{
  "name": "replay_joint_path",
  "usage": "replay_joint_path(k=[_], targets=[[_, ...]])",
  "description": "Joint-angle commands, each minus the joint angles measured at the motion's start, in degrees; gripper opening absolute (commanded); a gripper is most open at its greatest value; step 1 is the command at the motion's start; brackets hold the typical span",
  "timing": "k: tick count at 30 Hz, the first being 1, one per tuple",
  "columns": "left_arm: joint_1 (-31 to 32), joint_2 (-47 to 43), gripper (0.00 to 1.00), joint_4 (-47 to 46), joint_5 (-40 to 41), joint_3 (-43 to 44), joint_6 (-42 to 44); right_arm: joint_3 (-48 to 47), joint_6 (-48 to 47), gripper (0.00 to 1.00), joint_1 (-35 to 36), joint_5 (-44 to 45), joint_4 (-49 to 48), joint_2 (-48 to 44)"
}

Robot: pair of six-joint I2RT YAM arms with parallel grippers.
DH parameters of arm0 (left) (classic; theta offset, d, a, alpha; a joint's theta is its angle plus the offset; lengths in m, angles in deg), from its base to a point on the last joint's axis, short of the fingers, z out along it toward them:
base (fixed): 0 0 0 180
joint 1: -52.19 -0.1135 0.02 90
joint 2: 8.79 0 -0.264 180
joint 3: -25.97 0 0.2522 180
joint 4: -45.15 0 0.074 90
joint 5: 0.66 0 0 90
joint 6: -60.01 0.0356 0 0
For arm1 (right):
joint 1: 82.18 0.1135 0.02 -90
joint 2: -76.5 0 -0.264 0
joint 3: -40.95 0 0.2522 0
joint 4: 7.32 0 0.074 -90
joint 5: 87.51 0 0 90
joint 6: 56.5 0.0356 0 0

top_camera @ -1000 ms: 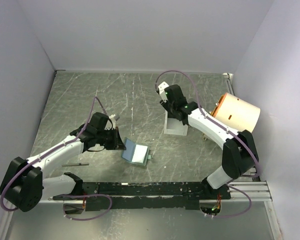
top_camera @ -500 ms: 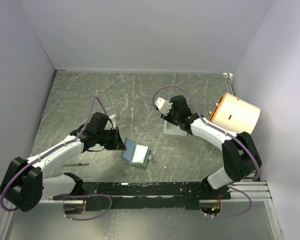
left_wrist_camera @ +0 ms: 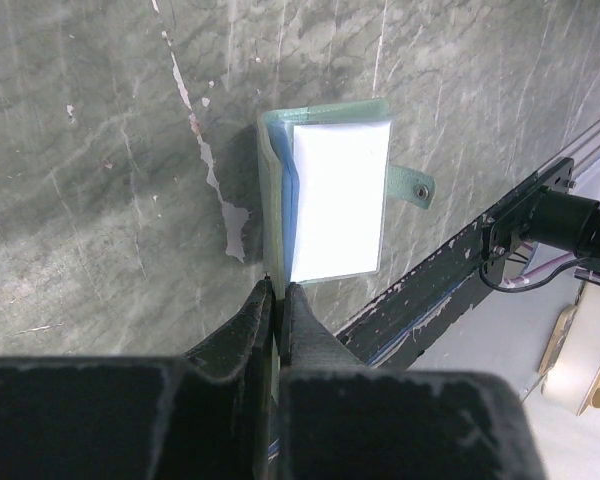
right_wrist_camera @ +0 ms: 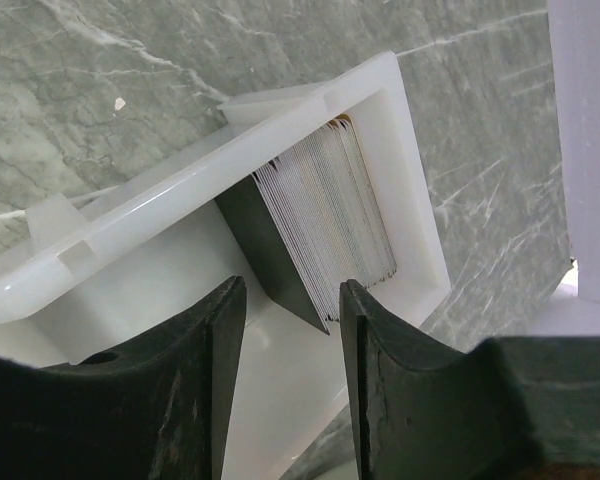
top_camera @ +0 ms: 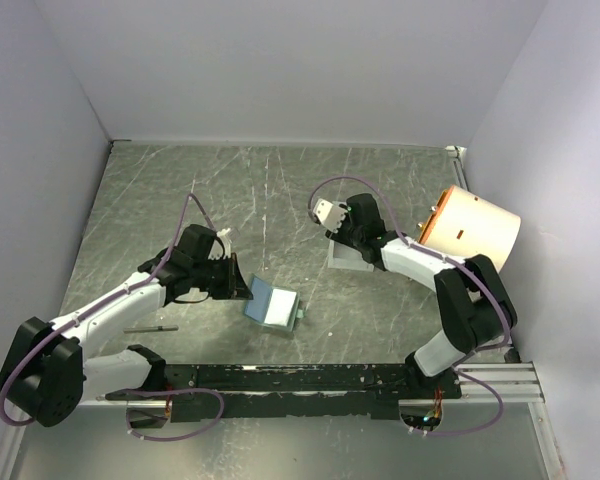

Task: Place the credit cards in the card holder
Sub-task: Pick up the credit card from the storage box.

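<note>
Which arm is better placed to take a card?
Probably right: the right end effector hangs open over the cards in the tray; the left end effector is shut on the wallet.

Grey marbled tabletop (top_camera: pixel 280 190); plain white walls (top_camera: pixel 280 70) around.

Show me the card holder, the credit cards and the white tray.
card holder (left_wrist_camera: pixel 335 200), left wrist view, on its clear inner pocket.
credit cards (right_wrist_camera: pixel 330 220), right wrist view, on the stack's edges.
white tray (right_wrist_camera: pixel 412 170), right wrist view, on its side wall.
</note>
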Motion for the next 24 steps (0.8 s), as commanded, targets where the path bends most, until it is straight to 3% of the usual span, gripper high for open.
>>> replay_joint_path(k=[1,24], targets=[[0.40,-0.95,0.09,-1.03,-1.77,0.14,0.30,0.16,-1.50,0.43,-0.83,-1.20,-2.97,1.15],[0.41,-1.15,0.08,-1.20,-1.69,0.09,0.35,-0.76,-4.48,0.42,-2.33,-0.74,-4.86,5.24]])
